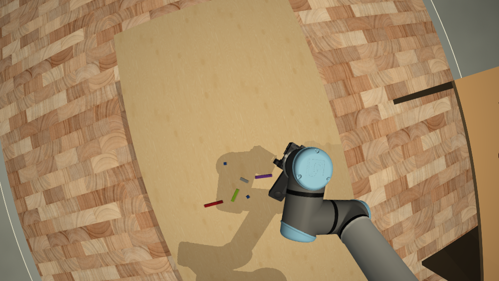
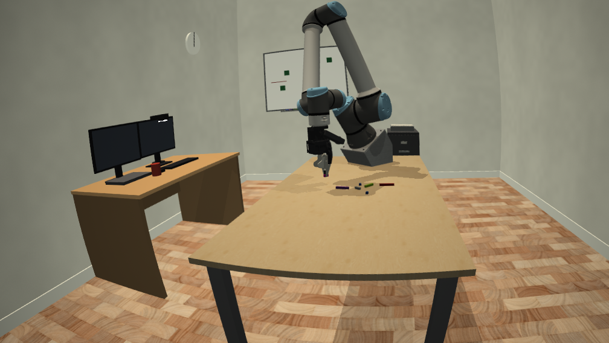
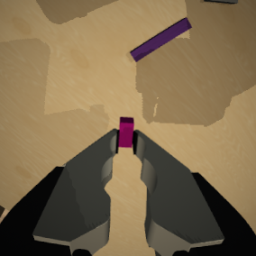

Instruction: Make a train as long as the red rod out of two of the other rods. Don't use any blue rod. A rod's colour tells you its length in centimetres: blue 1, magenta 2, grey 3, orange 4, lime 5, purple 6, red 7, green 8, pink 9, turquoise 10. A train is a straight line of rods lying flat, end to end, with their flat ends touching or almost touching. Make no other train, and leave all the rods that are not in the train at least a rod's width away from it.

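Note:
My gripper point(image 3: 125, 132) point(image 2: 325, 172) is shut on the magenta rod point(image 3: 126, 133) point(image 2: 325, 174) and holds it above the table. In the top view the arm hides the held rod. The purple rod point(image 1: 263, 176) point(image 2: 342, 188) point(image 3: 161, 40) lies flat, ahead of my fingertips in the wrist view. The grey rod point(image 1: 244, 180) point(image 2: 357, 188) point(image 3: 221, 1) lies apart from it. The lime rod point(image 1: 234, 195) point(image 2: 368, 185) lies between the grey rod and the red rod point(image 1: 213, 203) point(image 2: 386, 184). No two of the lying rods touch.
One blue rod point(image 1: 224, 163) point(image 2: 367, 192) lies off to one side of the grey rod. Another blue rod point(image 1: 247, 196) point(image 2: 360, 184) lies near the lime rod. All lie on the wooden table point(image 1: 195, 87) point(image 2: 324, 238). A desk point(image 2: 148, 183) with monitors stands beside it.

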